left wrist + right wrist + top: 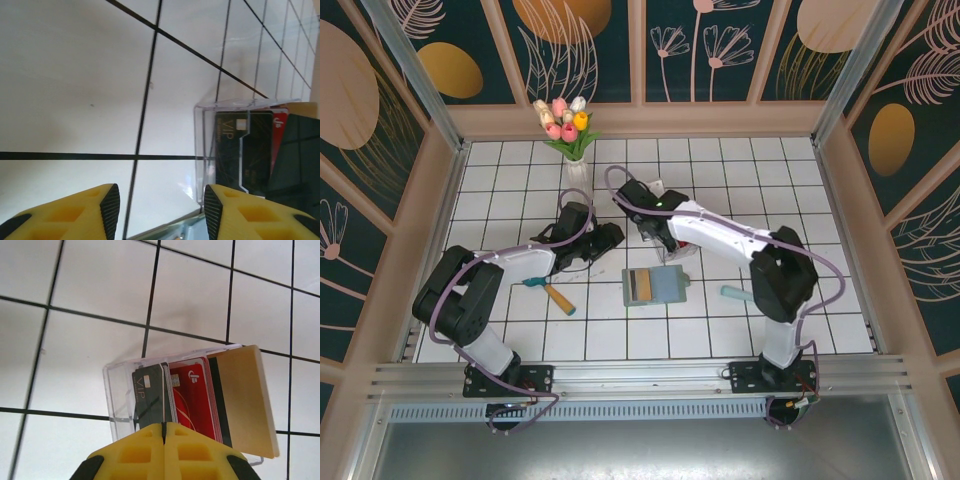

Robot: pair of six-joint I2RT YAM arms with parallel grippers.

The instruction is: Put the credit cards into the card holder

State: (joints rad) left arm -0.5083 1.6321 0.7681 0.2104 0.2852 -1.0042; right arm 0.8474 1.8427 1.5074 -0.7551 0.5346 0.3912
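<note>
Below the tips of the right gripper [164, 432], the dark grey card [150, 395] stands foremost among the credit cards packed upright in a clear box [117, 390]. A red card [192, 395] sits just behind it, and a tan slab [245, 395] is on the side farthest from the fingers' seam. The two yellow fingers are pressed fully together above the box. They are not pinching the dark grey card, which still stands in the box.

Beside the box, the left gripper [161, 210] has its fingers about half apart and holds nothing. The fingertips are in the air, some way to the left of the box, and are not bracing it.

Nearer the arm bases than both grippers, the card holder [665, 285] lies open and flat on the tiled table [800, 200]. A tan strip [642, 285] shows on the half toward the left arm.

From above, the arms cover the box, and the cards in it are too tightly stacked to count.
</note>
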